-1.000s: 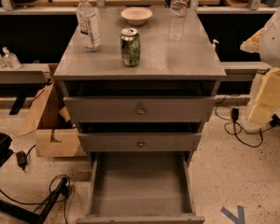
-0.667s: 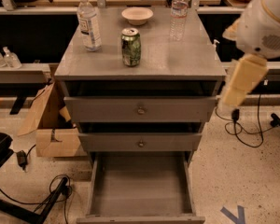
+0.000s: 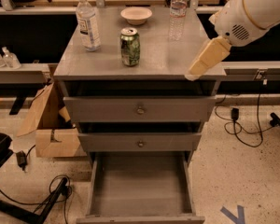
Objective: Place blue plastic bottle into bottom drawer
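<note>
Gripper [image 3: 201,63] at right-centre of frame, over the right front edge of the cabinet top [image 3: 158,62]. It appears to carry nothing; it is fully open. Blue plastic bottle [image 3: 87,22] upright at upper left, well apart from it, not grasped. Bottom drawer [image 3: 140,190] pulled out at lower centre, bottle not in it. Reach, grasp and transfer all remain. Green can [image 3: 130,46] and bowl [image 3: 136,15] sit between gripper and bottle; slimmer clear bottle [image 3: 178,13] upper right.
</note>
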Tool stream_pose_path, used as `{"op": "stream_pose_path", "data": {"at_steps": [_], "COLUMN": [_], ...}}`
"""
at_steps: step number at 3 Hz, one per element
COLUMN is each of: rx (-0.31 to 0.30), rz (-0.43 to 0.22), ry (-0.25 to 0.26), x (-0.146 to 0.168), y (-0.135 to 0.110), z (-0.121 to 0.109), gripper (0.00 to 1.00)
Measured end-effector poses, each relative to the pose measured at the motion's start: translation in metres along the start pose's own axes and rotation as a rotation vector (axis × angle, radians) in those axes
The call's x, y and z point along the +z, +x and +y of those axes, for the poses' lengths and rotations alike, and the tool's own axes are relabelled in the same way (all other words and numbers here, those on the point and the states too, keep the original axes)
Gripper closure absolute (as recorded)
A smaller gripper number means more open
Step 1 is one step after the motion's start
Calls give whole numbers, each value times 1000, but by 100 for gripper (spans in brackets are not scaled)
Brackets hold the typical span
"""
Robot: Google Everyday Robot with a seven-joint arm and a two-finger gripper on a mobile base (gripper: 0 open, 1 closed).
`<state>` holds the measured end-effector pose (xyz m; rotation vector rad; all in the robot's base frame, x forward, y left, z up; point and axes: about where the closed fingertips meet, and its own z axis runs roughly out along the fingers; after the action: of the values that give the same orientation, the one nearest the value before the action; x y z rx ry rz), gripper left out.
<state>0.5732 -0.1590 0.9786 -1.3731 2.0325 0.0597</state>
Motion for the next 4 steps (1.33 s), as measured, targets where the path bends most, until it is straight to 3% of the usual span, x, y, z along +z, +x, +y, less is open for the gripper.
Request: {"op": "stream_pose_path", "data": {"at_steps": [1, 2, 4], "rx": [34, 42, 66], "rz": [-191, -269, -294], "ry": [39, 111, 119], "x": [28, 29, 36], "y": [-24, -41, -42], "z": [-22, -42, -49], "gripper": [0, 0, 0]}}
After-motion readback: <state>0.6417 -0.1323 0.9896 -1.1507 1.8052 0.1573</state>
